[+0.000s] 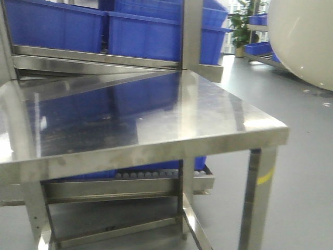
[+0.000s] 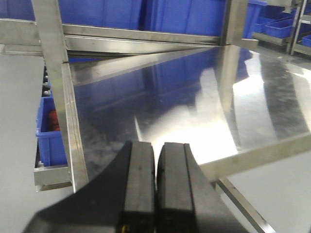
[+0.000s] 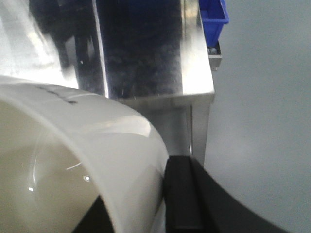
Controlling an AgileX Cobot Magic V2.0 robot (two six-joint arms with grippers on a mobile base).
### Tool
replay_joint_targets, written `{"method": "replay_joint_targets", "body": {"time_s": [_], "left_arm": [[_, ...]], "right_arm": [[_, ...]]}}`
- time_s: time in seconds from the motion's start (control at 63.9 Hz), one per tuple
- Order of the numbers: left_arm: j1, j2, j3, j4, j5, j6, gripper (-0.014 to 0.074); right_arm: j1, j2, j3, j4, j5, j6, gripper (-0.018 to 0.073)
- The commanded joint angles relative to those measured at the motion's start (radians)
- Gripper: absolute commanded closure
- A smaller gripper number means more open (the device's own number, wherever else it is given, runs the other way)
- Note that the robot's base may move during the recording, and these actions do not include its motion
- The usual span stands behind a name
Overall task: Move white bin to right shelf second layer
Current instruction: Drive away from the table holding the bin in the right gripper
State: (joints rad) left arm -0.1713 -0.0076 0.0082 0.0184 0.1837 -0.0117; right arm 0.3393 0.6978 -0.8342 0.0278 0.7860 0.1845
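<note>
Pressed together and empty, the left hand [image 2: 156, 150] hovers at the desk [image 1: 130, 120]. Off its right edge the white bin [image 1: 307, 36] hangs in the air, wall pinched by the right hand [image 3: 141, 204]; gripped on one side only, it could tilt and slip.

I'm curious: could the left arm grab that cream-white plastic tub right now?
Probably not: the left gripper is shut, facing the shiny steel tabletop, while the right gripper holds the cream-white plastic tub past its edge.

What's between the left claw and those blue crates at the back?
In the left wrist view, only bare shiny steel tabletop, then a steel rail below the blue crates.
</note>
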Motion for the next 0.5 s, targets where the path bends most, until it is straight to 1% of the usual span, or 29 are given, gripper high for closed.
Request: {"method": "replay_joint_targets", "body": {"time_s": [0.0, 0.485], "left_arm": [[-0.005, -0.014, 0.027, 0.000, -0.085, -0.005, 0.0512], [-0.005, -0.014, 0.027, 0.000, -0.085, -0.005, 0.0512]], "right_arm": [[-0.002, 0.001, -0.030, 0.000, -0.082, -0.001, 0.0507], [-0.002, 0.001, -0.030, 0.000, -0.082, -0.001, 0.0507]]}}
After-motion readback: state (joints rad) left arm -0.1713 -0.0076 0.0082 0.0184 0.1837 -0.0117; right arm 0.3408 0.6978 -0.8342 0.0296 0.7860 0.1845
